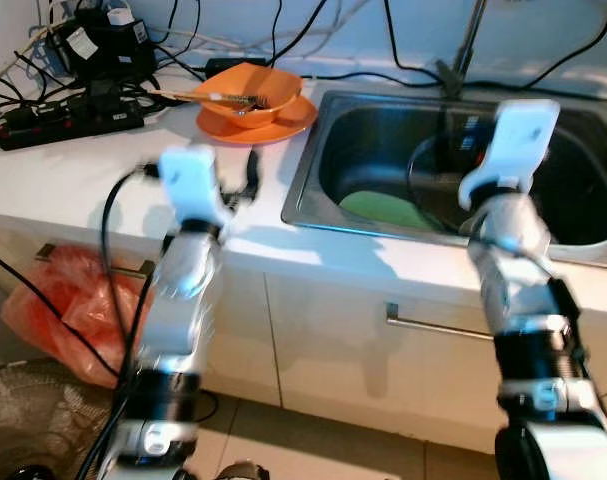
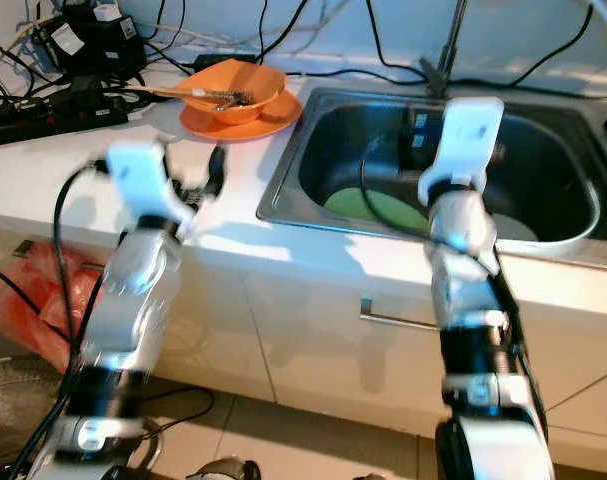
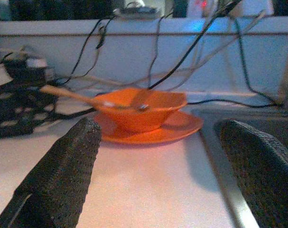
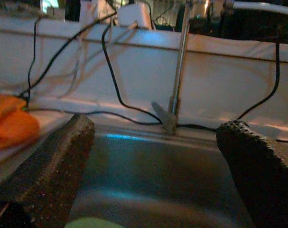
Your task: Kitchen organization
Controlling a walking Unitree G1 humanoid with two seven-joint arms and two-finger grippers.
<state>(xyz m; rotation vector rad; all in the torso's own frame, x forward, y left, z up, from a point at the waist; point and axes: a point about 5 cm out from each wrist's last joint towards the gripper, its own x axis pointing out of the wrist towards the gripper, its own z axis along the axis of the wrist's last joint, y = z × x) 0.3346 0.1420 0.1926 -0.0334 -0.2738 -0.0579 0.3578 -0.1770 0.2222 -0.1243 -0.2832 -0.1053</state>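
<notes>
Orange bowl (image 1: 245, 92) sits on its plate (image 1: 283, 126) on the worktop (image 1: 73, 170) beside the sink (image 1: 328, 150), apparently next for pickup, left tool (image 3: 158, 175) gaping toward it, right tool (image 4: 158, 175) open over the basin.

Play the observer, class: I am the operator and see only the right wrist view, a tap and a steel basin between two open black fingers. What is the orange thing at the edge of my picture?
Observer: An orange bowl standing on an orange plate, on the counter to the left of the sink. A long-handled utensil rests in the bowl.
Operator: Where is the other arm?
Observer: The left gripper hangs over the counter, fingers open, aimed at that bowl and not touching it.
Operator: What is the green at the bottom of my view?
Observer: A flat green dish lying on the sink floor.
</notes>
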